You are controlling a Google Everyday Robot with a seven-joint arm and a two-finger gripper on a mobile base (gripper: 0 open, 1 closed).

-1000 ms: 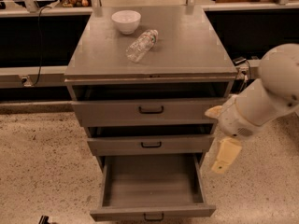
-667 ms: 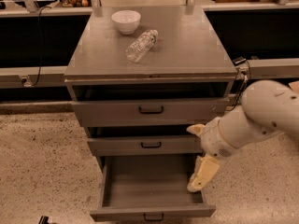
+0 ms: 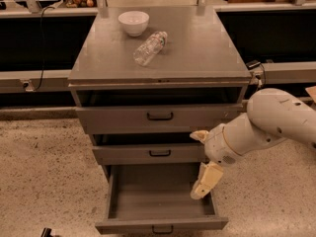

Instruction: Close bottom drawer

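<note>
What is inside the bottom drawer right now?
The bottom drawer shows only bare grey floor. The gripper, at its right side, covers a patch there, and the middle drawer overhangs the back, so those parts are hidden.

I see the grey cabinet top [image 3: 197, 48] carrying two things: a white bowl [image 3: 134, 22], upright near the back left, and a clear bottle [image 3: 150, 48] lying on its side just in front of it, slanted, close to the bowl but not touching. The cabinet itself stands on a speckled floor [image 3: 44, 181]. My gripper [image 3: 204, 158] hangs at the right side of the open bottom drawer [image 3: 160, 191] — fingers spread apart.
</note>
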